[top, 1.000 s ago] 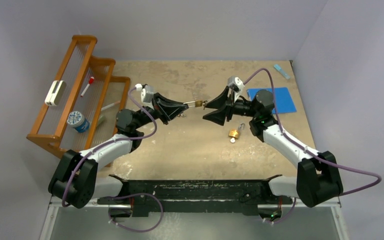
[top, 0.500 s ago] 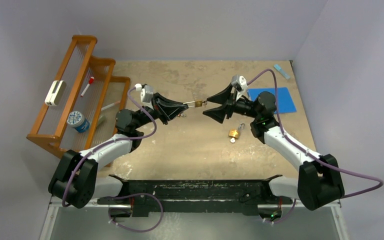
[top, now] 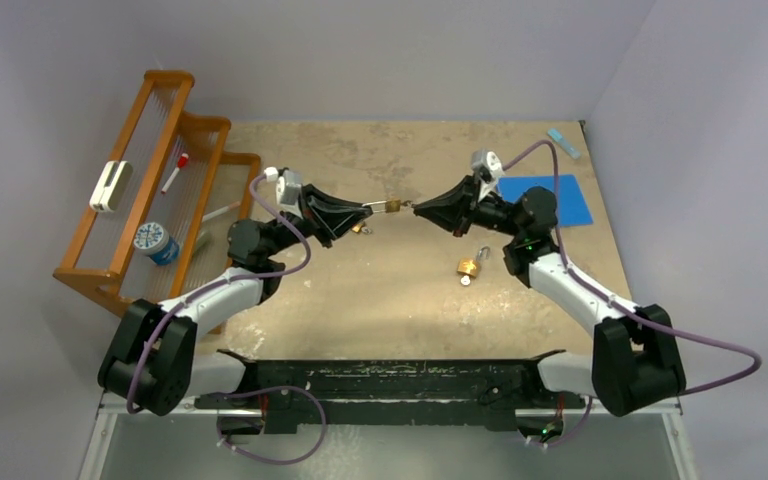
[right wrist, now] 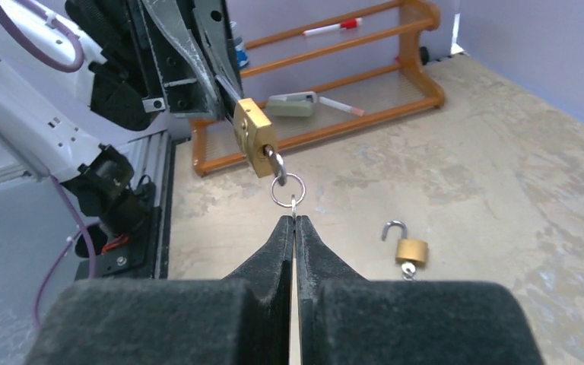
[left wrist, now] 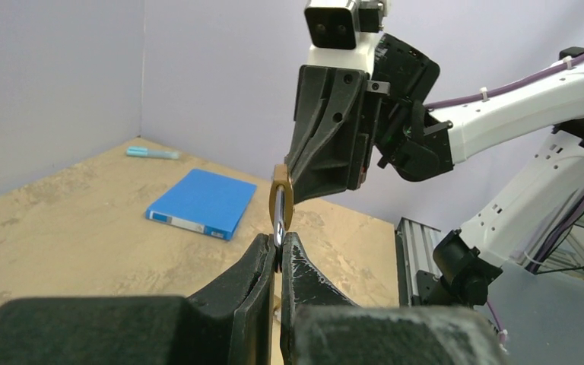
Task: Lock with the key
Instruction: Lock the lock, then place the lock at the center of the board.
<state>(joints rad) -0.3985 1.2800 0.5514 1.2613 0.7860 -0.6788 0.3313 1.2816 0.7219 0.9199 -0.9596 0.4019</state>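
Note:
A brass padlock (top: 392, 206) hangs in the air between the two arms. My left gripper (top: 365, 209) is shut on its steel shackle (left wrist: 278, 232), and the lock body (left wrist: 280, 199) shows edge-on above the fingertips. A key (right wrist: 276, 164) sits in the keyhole of the padlock (right wrist: 252, 138), with a ring (right wrist: 287, 190) hanging from it. My right gripper (right wrist: 294, 219) is shut on a thin metal piece on that ring, seen edge-on and apparently a second key. The right gripper (top: 420, 207) faces the left one.
A second brass padlock (top: 470, 267) with its shackle open lies on the table (top: 380, 300) below the right gripper. A blue book (top: 560, 200) and a blue marker (top: 562, 143) lie at the back right. A wooden rack (top: 185, 125) with small items stands on the left.
The right gripper's jaws stood wide open beside the key ring and have now shut on the piece hanging from it. The left arm with the padlock shifted slightly left.

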